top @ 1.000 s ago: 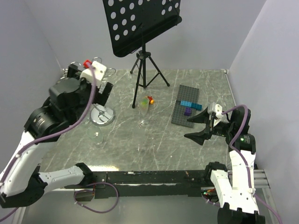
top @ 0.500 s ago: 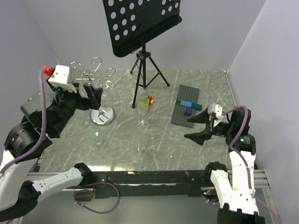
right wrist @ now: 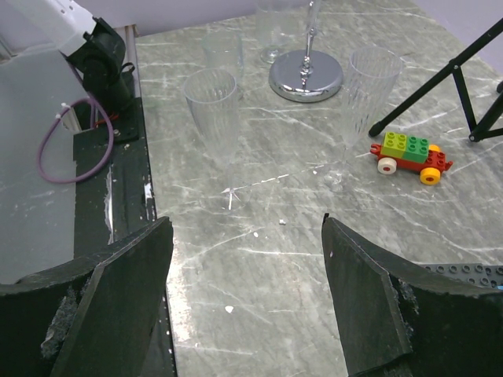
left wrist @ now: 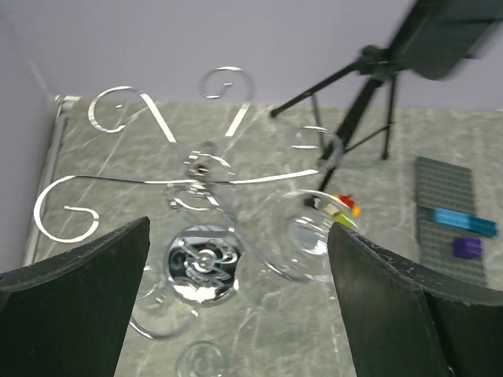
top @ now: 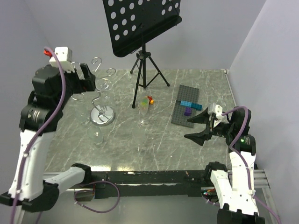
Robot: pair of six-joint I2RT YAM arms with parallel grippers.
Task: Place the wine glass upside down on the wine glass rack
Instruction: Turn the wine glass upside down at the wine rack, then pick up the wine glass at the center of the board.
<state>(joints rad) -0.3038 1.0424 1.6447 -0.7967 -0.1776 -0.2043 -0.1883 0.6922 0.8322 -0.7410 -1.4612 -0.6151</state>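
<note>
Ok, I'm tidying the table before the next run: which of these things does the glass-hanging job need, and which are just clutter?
Needed:
- wine glass rack
- wine glass, at one of the rack's arms

Clutter:
- music stand
- toy car
- grey baseplate with bricks
- other clear glasses

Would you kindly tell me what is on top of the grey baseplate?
A blue strip and a purple brick sit on the baseplate; anything beneath it is covered.
</note>
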